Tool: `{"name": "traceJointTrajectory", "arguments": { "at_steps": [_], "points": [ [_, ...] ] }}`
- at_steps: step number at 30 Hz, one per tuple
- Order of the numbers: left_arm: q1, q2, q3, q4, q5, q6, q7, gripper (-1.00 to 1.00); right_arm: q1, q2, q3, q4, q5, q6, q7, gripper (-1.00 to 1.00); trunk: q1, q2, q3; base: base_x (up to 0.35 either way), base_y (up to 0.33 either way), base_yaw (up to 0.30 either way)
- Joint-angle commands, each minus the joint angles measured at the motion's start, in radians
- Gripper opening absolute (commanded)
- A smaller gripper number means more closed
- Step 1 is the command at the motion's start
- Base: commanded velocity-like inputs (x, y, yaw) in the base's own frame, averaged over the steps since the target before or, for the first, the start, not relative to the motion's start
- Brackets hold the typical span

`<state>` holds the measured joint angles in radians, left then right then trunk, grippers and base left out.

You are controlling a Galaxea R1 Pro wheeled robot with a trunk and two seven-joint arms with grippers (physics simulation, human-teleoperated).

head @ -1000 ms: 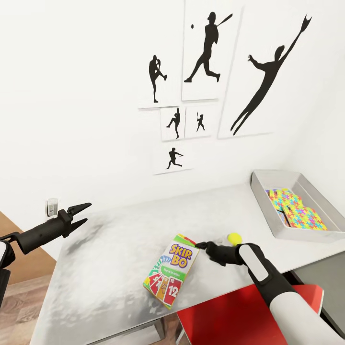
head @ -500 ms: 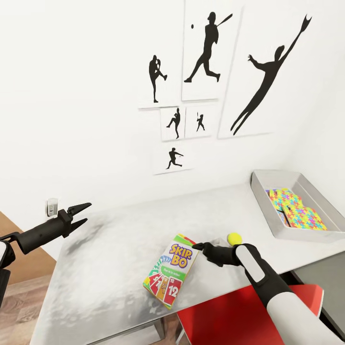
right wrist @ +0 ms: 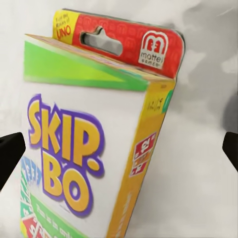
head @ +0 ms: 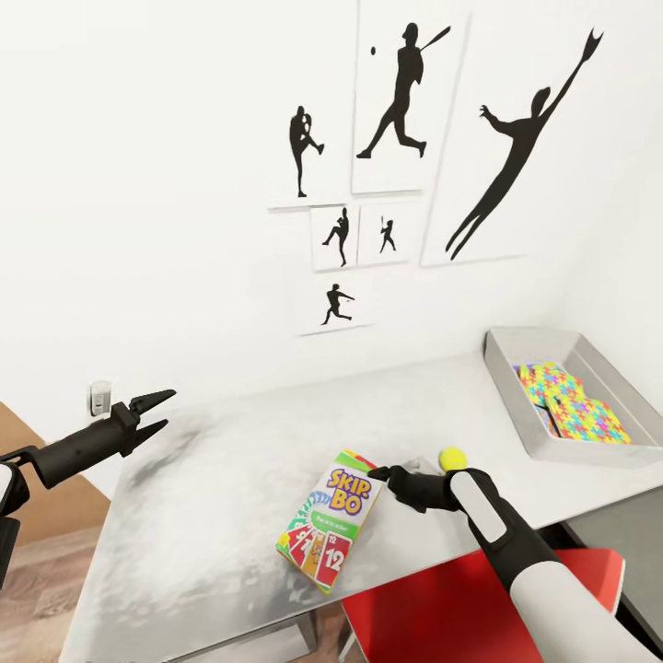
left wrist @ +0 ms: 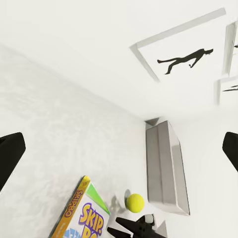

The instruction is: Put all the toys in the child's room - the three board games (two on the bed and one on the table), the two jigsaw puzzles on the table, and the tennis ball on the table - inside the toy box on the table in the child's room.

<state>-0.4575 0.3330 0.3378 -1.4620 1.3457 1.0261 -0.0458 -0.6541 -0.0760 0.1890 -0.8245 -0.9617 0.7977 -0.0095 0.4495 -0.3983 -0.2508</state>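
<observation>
The yellow-green-red SKIP-BO board game point(head: 330, 520) lies flat on the light-grey table point(head: 221, 470) near its front edge. My right gripper point(head: 376, 474) is open at the box's upper right corner. The right wrist view shows the box point(right wrist: 89, 163) close ahead, with a dark fingertip at each side. The tennis ball point(head: 452, 457) rests just right of that gripper and appears again in the left wrist view point(left wrist: 135, 202). The grey toy box point(head: 505, 373) stands at the table's right end and holds two jigsaw puzzles point(head: 573, 405). My left gripper point(head: 158, 411) hovers open over the table's left end.
A red chair point(head: 460, 608) stands under the table's front edge below my right arm. The lower dark-grey wing point(head: 622, 534) adjoins on the right. Athlete silhouette prints point(head: 405, 147) hang on the white wall. A wall outlet point(head: 99, 398) sits at far left.
My right gripper has edged a little left toward the SKIP-BO box's corner. The whole picture shifted slightly, so the camera moved. The left arm is still.
</observation>
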Motion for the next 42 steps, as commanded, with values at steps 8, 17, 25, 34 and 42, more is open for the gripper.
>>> {"name": "traceJointTrajectory", "arguments": {
  "at_steps": [8,17,25,34,42],
  "points": [
    [-0.001,0.0,0.001,0.0,-0.005,0.005,-0.005,1.0,-0.001,-0.001,0.003,-0.001,-0.002,0.001,-0.001,1.0,0.001,-0.002,-0.002,0.0,0.0,0.177],
    [-0.001,0.0,0.001,0.0,-0.005,0.005,-0.005,1.0,-0.001,-0.002,0.001,-0.002,-0.003,0.001,0.0,1.0,0.001,-0.002,-0.002,0.0,0.0,0.202],
    [0.0,0.0,0.001,0.0,-0.005,0.005,-0.005,1.0,-0.001,-0.005,-0.002,-0.002,-0.004,0.004,-0.001,1.0,0.001,-0.002,-0.002,0.0,0.0,0.044],
    [0.0,0.0,0.001,0.0,-0.003,0.005,-0.006,1.0,-0.001,-0.009,-0.003,-0.004,-0.005,0.007,-0.001,1.0,0.001,-0.002,-0.002,-0.122,0.015,0.005],
    [0.0,0.0,0.002,0.0,-0.003,0.005,-0.006,1.0,-0.001,-0.012,-0.005,-0.005,-0.005,0.009,-0.002,1.0,0.001,-0.002,-0.002,-0.043,0.008,0.001]
  ]
}}
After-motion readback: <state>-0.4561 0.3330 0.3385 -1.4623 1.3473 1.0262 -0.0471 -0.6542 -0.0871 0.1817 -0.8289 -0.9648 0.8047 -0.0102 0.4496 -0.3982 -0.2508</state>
